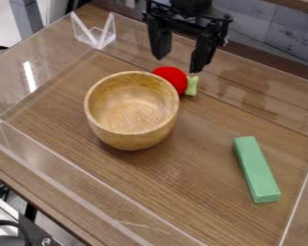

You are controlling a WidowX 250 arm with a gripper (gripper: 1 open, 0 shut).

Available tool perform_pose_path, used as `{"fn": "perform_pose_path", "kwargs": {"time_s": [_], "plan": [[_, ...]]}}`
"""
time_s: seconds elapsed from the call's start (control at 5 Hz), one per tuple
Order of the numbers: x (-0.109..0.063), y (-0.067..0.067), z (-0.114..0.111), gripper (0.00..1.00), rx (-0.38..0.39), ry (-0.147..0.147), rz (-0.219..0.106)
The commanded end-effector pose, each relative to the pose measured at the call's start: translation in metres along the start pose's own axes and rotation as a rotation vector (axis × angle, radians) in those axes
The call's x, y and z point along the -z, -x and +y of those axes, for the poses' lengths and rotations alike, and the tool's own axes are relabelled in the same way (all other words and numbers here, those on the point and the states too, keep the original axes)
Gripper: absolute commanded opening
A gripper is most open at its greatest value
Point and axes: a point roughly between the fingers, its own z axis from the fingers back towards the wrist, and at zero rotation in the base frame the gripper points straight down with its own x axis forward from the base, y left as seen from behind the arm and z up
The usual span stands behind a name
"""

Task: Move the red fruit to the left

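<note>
I see my end effector (181, 56) pointing down with its fingers spread apart, empty, just above the red fruit (172, 79). The fruit sits on the desk (202, 192) against the far right side of the wooden bowl (132, 110). A green block (257, 168) lies well apart, to the right.

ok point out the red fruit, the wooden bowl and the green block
red fruit (171, 77), camera view, on its red body
wooden bowl (134, 134), camera view, on its near outer wall
green block (257, 168), camera view, on its top face
</note>
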Motion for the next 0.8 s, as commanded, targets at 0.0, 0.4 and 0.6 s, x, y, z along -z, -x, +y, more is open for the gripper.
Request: {"fn": "perform_pose_path", "kwargs": {"time_s": [0.0,0.4,0.6], "plan": [[0.001,-0.009,-0.003,1.00,0.008,0.030,-0.003],[-0.018,-0.010,-0.037,1.00,-0.019,0.109,-0.045],[-0.027,-0.003,-0.045,1.00,0.005,0.125,-0.055]]}}
